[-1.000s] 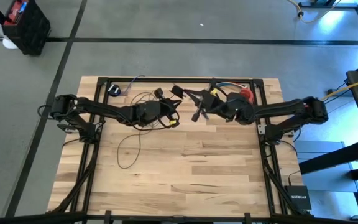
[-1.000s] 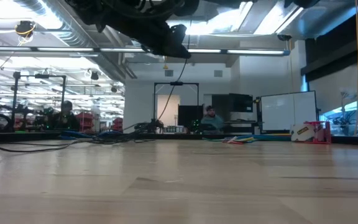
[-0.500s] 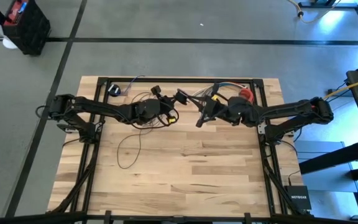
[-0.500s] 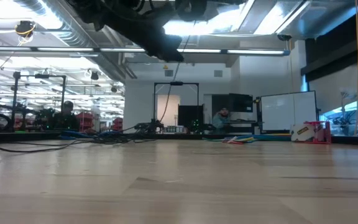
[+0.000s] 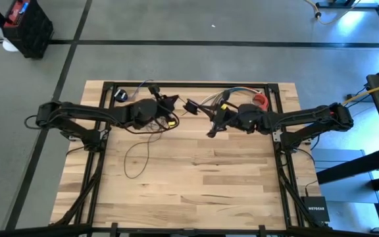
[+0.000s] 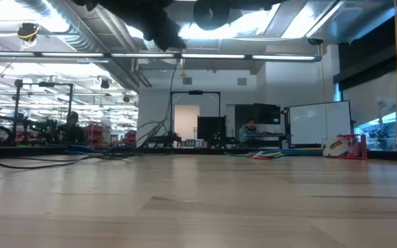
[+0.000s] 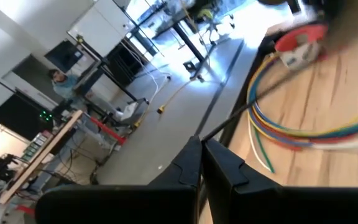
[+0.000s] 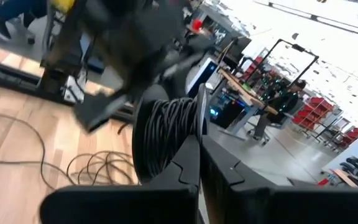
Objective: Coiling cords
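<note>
The cords are one thin dark wire. Part of it lies in loose loops (image 5: pixel 137 155) on the table's left half, and its black puck (image 5: pixel 120 95) sits at the far left. A wound coil (image 8: pixel 166 134) hangs at the fingertips of my right gripper (image 8: pixel 199 138), which is shut and raised over the far middle (image 5: pixel 195 105). My left gripper (image 5: pixel 172 102) is just left of it, also raised, and is shut on a single strand (image 7: pixel 253 106). In the low view the wire (image 6: pixel 167 96) hangs down to the table. My left gripper pinches one strand of the cord (image 7: pixel 211 134) between its two fingertips. The fingers point about level toward the table's right. The strand runs straight out from the tips. My right gripper meets the coil's edge (image 8: pixel 190 127) with its shut fingertips, pointing level toward the table's left. The fingers hide the contact itself. The coil hangs upright across them, clear of the table.
A bundle of multicoloured wires (image 5: pixel 232 92) and a red roll (image 5: pixel 260 100) lie at the far right. The near half of the wooden table (image 5: pixel 196 191) holds only the loose loops. People sit at desks in the room beyond.
My left gripper has risen, drawn back toward the table's left and far edge, and rolled, staying shut on the strand. The hanging wire has shifted with it, and more strands have lifted off the table at the far left. My right gripper has tipped a little.
</note>
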You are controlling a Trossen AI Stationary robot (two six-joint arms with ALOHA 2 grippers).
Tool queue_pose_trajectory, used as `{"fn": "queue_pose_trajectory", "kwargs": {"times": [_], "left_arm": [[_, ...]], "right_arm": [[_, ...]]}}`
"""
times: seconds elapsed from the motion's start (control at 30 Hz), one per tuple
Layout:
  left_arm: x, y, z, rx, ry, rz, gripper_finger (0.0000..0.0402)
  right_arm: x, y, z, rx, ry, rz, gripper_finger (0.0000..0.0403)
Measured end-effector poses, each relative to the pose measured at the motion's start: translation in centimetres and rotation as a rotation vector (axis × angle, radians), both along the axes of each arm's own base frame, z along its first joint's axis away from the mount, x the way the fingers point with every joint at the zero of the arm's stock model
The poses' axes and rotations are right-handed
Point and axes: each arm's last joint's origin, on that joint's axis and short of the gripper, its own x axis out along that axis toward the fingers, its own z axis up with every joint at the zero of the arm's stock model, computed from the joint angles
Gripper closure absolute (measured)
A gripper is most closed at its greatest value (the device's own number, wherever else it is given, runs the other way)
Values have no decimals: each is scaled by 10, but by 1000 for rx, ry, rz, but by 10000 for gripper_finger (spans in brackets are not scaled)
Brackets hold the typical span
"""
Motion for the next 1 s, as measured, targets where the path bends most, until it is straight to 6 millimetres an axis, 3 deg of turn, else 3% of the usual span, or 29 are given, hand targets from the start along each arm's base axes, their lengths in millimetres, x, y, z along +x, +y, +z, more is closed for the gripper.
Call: {"fn": "queue_pose_trajectory", "kwargs": {"times": [0.27, 0.47, 0.77, 1.0], "left_arm": [[-21, -5, 29, -33, -163, -1, 398], [-24, -8, 33, -65, -207, -24, 398], [-19, -6, 16, -125, -127, 2, 398], [-7, -4, -19, -210, 38, 45, 398]], "right_arm": [[0, -1, -7, -4, 69, -30, 398], [8, -3, -18, -8, 106, -39, 398], [23, -17, -42, 3, 192, -54, 398], [36, -25, -76, 63, 317, -81, 398]]}}
